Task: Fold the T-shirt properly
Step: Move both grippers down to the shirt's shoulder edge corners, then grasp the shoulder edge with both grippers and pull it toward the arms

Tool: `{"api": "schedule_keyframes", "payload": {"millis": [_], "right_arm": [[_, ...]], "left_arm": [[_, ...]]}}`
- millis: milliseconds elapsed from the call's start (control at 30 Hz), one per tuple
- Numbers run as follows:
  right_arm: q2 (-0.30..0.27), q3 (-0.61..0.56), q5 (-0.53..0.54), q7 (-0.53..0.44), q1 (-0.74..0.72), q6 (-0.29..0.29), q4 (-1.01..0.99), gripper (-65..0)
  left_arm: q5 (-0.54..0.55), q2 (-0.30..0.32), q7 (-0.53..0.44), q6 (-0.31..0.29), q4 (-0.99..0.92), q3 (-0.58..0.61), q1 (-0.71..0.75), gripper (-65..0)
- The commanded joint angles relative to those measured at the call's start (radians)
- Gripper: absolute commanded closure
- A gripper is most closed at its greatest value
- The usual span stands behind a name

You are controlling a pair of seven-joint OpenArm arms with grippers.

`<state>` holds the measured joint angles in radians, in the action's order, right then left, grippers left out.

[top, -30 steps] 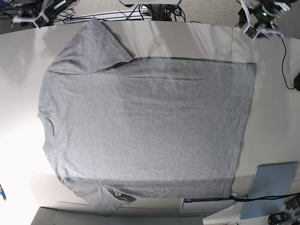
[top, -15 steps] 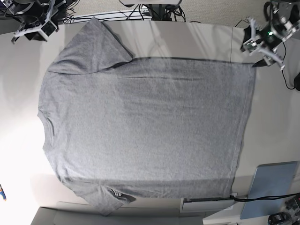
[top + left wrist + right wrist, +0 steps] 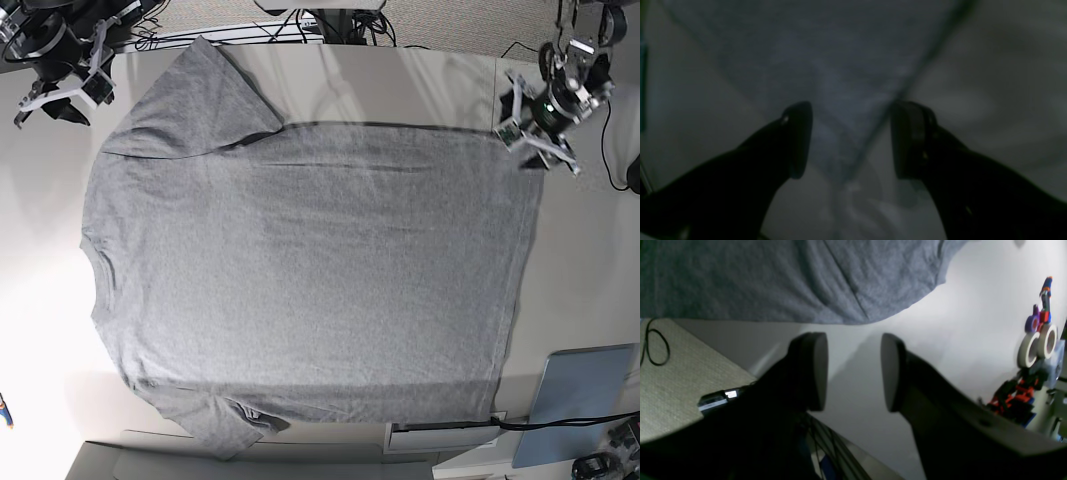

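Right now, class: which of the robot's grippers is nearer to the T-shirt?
Left. The left gripper hangs open over the T-shirt hem corner, its jaws straddling that corner. The right gripper, also open, sits off the sleeve edge over bare table.

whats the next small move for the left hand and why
Probably lower the left hand a little and close on the hem corner of the T-shirt. Its fingers stand apart, straddling that corner from above with nothing gripped, and the shirt lies flat and unfolded on the table.
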<state>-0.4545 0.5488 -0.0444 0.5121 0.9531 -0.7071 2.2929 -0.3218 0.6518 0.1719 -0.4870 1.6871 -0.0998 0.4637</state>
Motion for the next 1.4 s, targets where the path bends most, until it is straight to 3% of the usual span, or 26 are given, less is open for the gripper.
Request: {"api": "schedule_keyframes", "payload": {"millis": [0, 267, 467, 600, 767, 833, 1100, 1367], "right_arm": [[-0.011, 0.007, 0.002, -0.016, 0.008, 0.009, 0.016, -26.2], [-0.015, 0.007, -0.001, -0.025, 0.008, 0.009, 0.016, -26.2], [-0.078, 0.006, -0.002, -0.026, 0.008, 0.009, 0.016, -26.2], [-0.092, 0.006, -0.042, -0.033, 0.008, 0.009, 0.016, -26.2], [-0.094, 0.006, -0.094, -0.085, 0.008, 0.009, 0.005, -26.2], [-0.103, -0.008, -0.134, -0.121, 0.008, 0.009, -0.02, -26.2], [-0.179, -0.278, -0.401, -0.126, -0.075, 0.009, -0.172, -26.2], [-0.21, -0.528, -0.514, -0.118, -0.24, 0.009, -0.336, -26.2]], "left_arm": [[-0.016, 0.016, 0.008, -0.008, -0.013, -0.004, -0.009, -38.0], [-0.021, 0.019, -0.015, -0.011, -0.163, 0.008, -0.089, -38.0], [-0.122, 0.055, -0.014, -0.007, -0.203, 0.126, -0.109, -37.5], [-0.154, 0.058, -0.012, -0.008, -0.203, 0.158, -0.106, -25.9], [-0.154, 0.058, -0.011, -0.012, -0.203, 0.156, -0.106, -0.7], [-0.153, 0.058, -0.011, -0.011, -0.203, 0.156, -0.106, 0.0], [-0.138, 0.057, -0.012, -0.011, -0.202, 0.156, -0.097, 0.0], [-0.138, 0.057, -0.011, -0.008, -0.202, 0.156, -0.095, 0.0]]}}
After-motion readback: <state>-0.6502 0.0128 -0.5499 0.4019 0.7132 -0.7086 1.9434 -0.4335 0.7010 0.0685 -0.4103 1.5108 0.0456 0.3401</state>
